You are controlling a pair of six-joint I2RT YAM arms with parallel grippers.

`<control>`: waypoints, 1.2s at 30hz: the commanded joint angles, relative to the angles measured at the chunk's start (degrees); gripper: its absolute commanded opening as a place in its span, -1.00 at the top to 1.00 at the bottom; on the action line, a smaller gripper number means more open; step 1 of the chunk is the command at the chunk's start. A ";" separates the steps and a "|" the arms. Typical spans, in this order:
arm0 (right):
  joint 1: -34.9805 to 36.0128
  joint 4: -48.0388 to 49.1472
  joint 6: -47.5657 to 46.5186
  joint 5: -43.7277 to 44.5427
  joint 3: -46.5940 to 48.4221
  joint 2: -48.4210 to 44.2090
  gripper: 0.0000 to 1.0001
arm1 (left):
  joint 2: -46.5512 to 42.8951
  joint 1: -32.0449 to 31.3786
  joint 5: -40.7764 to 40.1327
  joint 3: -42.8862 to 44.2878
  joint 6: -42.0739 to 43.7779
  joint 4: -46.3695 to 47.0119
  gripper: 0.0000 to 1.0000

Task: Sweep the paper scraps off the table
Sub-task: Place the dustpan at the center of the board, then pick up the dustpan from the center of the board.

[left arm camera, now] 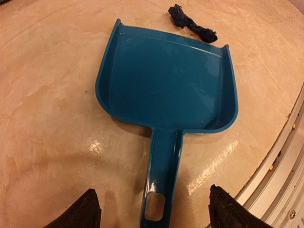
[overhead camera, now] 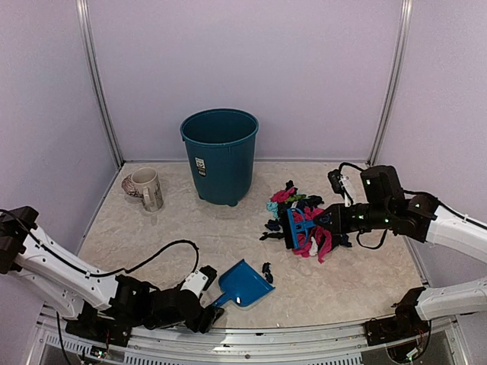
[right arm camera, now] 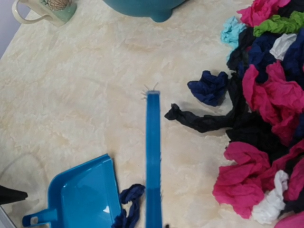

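Bright lt; glare on table (left arm camera: 95,145), fisheye edges.

The dustpan (overhead camera: 242,284) lies left of the paper scraps (overhead camera: 304,220), bin (overhead camera: 220,156) behind.

open: table (overhead camera: 221,232) between mug (overhead camera: 144,188) and dustpan (overhead camera: 245,283) | obstacles: bin (overhead camera: 219,156) rear centre, paper scraps (overhead camera: 283,196) heaped right

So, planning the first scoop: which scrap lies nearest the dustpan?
The lone dark blue scrap by the open lip of the dustpan; the rest lie heaped farther right.
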 commanded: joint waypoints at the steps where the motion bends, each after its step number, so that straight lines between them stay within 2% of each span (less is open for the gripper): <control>1: 0.79 1.07 0.10 0.87 -0.61 -1.51 1.00 | 3.04 -0.69 -2.44 -0.46 3.15 6.51 -0.51; 16: 0.73 1.02 -0.05 0.82 -0.47 -1.47 1.00 | 8.94 -0.87 -3.46 -3.88 5.89 17.57 -0.39; 36: 0.74 1.89 0.40 -0.34 -0.85 -0.58 1.00 | 11.82 0.63 -2.17 -3.14 8.45 19.27 0.25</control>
